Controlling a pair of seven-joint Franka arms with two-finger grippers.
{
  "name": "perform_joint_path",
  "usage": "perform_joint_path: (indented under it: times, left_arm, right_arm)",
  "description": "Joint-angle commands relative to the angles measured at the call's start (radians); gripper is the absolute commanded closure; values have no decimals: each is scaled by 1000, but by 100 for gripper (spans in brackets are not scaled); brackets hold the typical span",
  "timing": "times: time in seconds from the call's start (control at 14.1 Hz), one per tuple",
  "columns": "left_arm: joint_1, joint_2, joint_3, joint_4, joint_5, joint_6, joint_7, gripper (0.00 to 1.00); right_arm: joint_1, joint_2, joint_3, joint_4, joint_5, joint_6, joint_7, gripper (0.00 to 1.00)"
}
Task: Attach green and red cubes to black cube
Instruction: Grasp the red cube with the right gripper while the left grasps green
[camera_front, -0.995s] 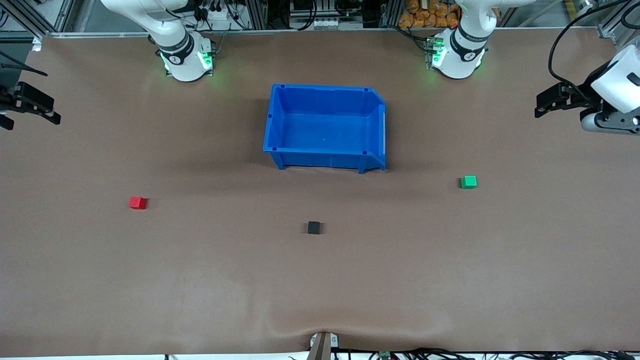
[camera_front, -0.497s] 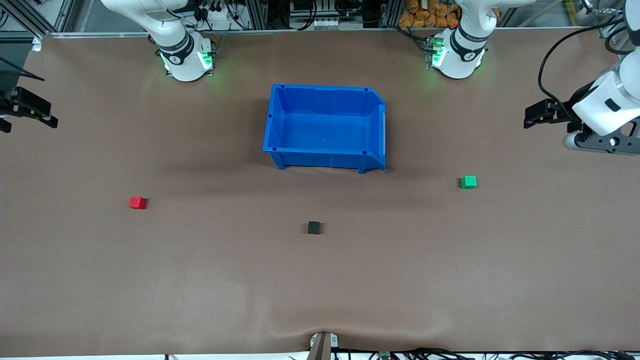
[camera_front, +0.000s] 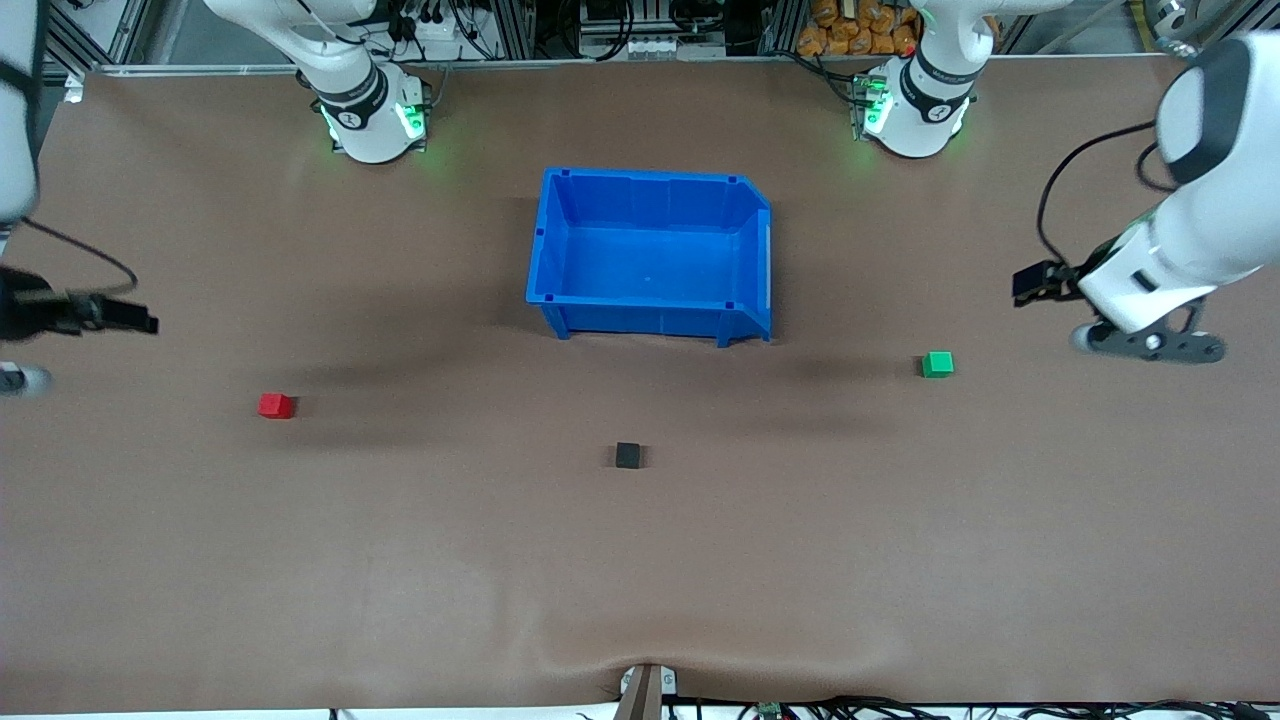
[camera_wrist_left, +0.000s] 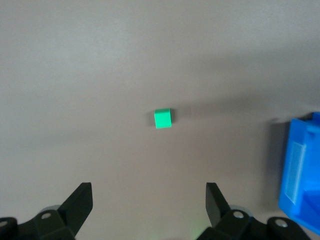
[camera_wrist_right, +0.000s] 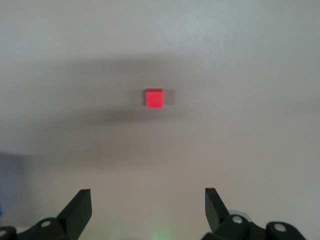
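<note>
Front view is showing the green cube (camera_front: 937, 364) near my spread left gripper (camera_front: 1030, 283), the red cube (camera_front: 275, 405) near the spread right gripper (camera_front: 140, 322), and the black cube (camera_front: 627, 455) sitting between them, nearer the camera. They're looking light and rigid, so I'm planning to pinch flat side faces.

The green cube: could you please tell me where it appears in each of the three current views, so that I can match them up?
Front view: the green cube lies on the table toward the left arm's end, below the open left gripper.
Left wrist view: green cube near the centre.
Right wrist view: not in it.
Shared landmark: the blue bin, in the front and left wrist views.
</note>
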Motion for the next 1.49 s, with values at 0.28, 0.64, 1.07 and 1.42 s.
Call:
perform_joint_path:
  times: [0.28, 0.64, 1.07, 1.42]
  left_arm:
    - [-23, 196, -5, -112, 24, 257, -139, 0]
    - [-26, 317, -5, -135, 25, 444, -191, 0]
    - [-14, 373, -3, -221, 114, 570, -196, 0]
    - [-9, 374, -5, -278, 117, 567, -222, 0]
  right_arm:
    - [-28, 337, 13, 30, 70, 234, 8, 0]
    - [-22, 414, 13, -11, 176, 290, -43, 0]
    - [-18, 450, 13, -31, 175, 320, -127, 71]
    - [-13, 455, 17, 10, 192, 310, -27, 100]
